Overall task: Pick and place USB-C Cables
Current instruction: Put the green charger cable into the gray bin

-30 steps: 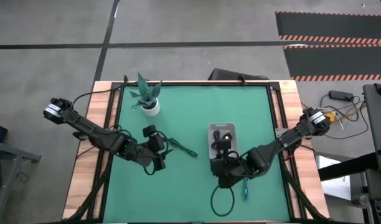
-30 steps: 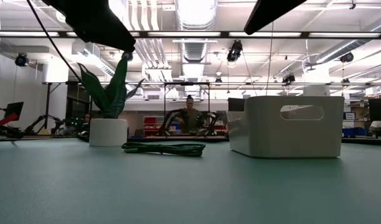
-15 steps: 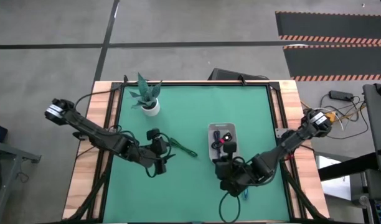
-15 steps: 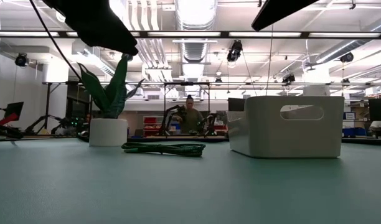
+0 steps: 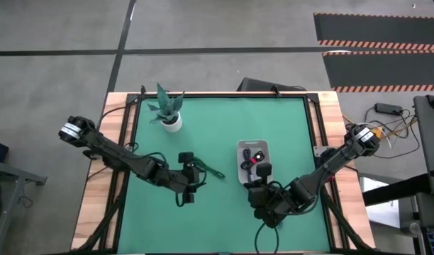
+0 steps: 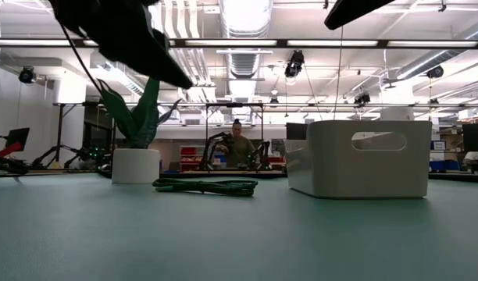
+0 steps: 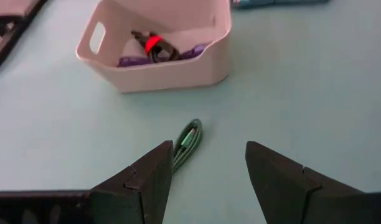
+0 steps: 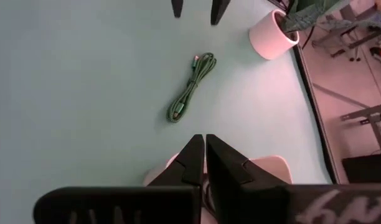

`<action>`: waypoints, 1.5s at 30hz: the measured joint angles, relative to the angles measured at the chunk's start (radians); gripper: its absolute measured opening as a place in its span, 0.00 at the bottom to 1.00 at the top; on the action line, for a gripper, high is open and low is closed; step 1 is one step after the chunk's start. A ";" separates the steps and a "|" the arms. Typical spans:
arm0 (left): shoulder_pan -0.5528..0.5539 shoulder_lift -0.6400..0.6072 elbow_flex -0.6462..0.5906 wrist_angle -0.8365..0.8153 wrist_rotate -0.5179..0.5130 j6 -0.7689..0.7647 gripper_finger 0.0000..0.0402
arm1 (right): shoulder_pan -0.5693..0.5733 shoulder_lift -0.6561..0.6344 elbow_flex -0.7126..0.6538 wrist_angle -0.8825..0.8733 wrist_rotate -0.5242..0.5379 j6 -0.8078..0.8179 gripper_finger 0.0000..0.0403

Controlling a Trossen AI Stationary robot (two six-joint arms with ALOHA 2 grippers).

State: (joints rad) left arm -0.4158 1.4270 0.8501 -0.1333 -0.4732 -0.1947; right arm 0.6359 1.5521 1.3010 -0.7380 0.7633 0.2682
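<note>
The dark green cable (image 5: 208, 169) lies flat on the green mat left of the white tray (image 5: 240, 161). My left gripper (image 5: 194, 176) hovers open just left of it; in the left wrist view the cable's near end (image 7: 187, 142) shows between and ahead of the fingers. The tray (image 7: 159, 68) holds the black-with-red cable (image 7: 152, 45) and a navy one (image 7: 131, 61). The teal cable (image 7: 277, 2) lies on the near side of the tray. My right gripper (image 8: 205, 146) is shut, above the tray's near end (image 5: 258, 177), with nothing showing between its fingers.
A potted plant in a white pot (image 5: 171, 122) stands near the far left corner. In the low view the green cable (image 6: 205, 186) lies between the pot (image 6: 135, 165) and the tray (image 6: 356, 158). A person sits in the room behind. Bare mat stretches along the near side.
My left gripper has moved toward the table's right, closing in on the green cable. My right arm has shifted a little toward the near edge and now covers most of the teal cable. The cables and tray have stayed where they were.
</note>
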 joint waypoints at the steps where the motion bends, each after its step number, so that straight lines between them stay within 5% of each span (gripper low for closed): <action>1: 0.008 0.008 0.000 -0.001 0.005 0.000 0.47 | 0.000 -0.003 0.000 -0.001 0.000 -0.006 0.02; 13: 0.104 0.157 0.007 0.029 0.070 0.052 0.47 | 0.001 -0.114 -0.036 0.000 0.003 -0.090 0.02; 36: 0.193 0.341 0.010 0.134 0.115 0.132 0.47 | 0.001 -0.490 -0.510 0.532 -0.004 -0.165 0.02; 45: 0.210 0.349 0.008 0.137 0.125 0.130 0.47 | 0.001 -0.533 -0.544 0.565 -0.008 -0.157 0.02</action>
State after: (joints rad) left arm -0.2058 1.7763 0.8585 0.0032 -0.3477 -0.0643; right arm 0.6369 1.0194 0.7574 -0.1727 0.7556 0.1116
